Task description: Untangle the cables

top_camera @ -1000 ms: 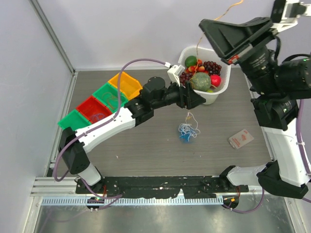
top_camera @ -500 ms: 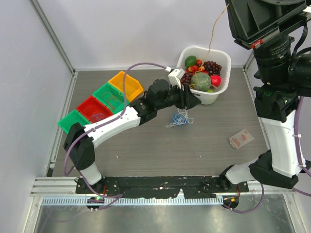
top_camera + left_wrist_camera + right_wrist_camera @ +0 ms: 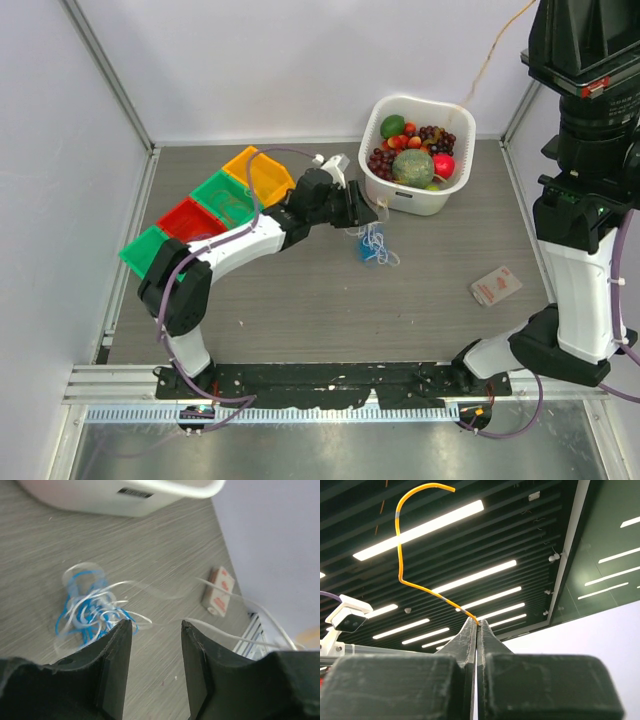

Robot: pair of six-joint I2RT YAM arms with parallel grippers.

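Note:
The cables lie as a small blue and white bunch on the table, just left of and in front of the white basket. My left gripper hovers at the bunch's upper left. In the left wrist view it is open and empty, with the bunch by its left finger and a white strand trailing right. My right gripper is raised high, shut on a yellow-orange cable. That cable hangs slanting at the top right in the top view.
A white basket of fruit stands at the back. Yellow, green, red and green bins line the left side. A small card box lies at the right, also in the left wrist view.
The left arm has drawn back to the left and the bunch moved up and left with it. The right arm has risen higher, lifting the yellow-orange cable away from the basket.

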